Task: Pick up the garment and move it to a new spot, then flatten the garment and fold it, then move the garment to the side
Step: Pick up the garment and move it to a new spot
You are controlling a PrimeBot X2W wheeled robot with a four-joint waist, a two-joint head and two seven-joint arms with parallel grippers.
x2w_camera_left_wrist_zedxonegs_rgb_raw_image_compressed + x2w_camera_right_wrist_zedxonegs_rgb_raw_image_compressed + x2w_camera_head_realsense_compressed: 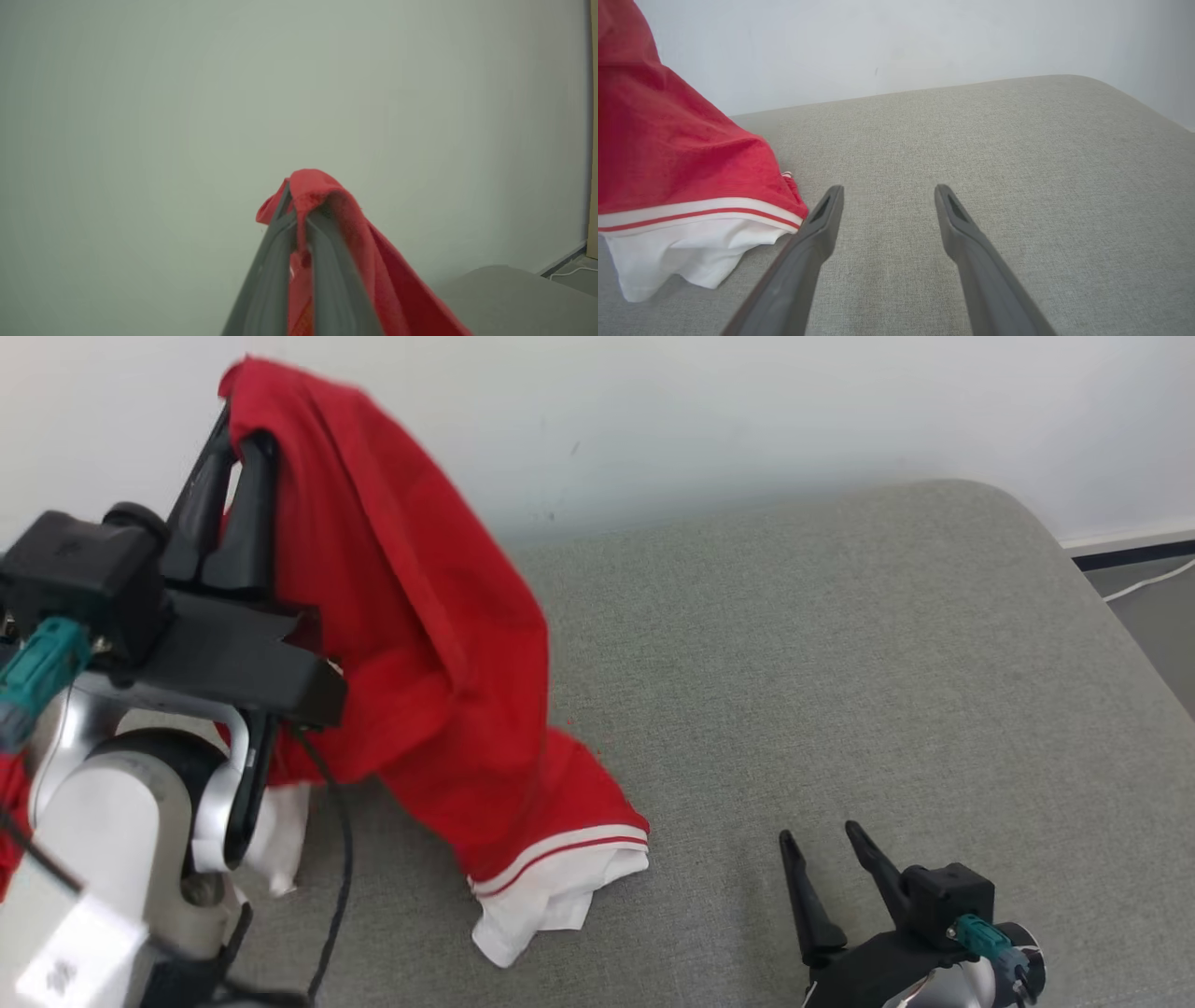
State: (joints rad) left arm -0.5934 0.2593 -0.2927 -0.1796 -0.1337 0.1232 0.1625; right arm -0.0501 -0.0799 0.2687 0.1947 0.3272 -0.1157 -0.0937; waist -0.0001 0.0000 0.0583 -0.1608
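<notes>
The garment is red with a white hem and thin red-and-white stripes. It hangs from my left gripper, which is raised at the upper left and shut on the cloth's top edge. Its white lower end rests on the grey cushion. In the left wrist view the red cloth drapes over my closed fingers. My right gripper stands open low at the right, empty, just right of the garment's hem. In the right wrist view its fingers hover over bare cushion.
The grey fabric cushion stretches right and back to a pale wall. Its rounded right edge drops to a floor with a white cable and a dark skirting strip.
</notes>
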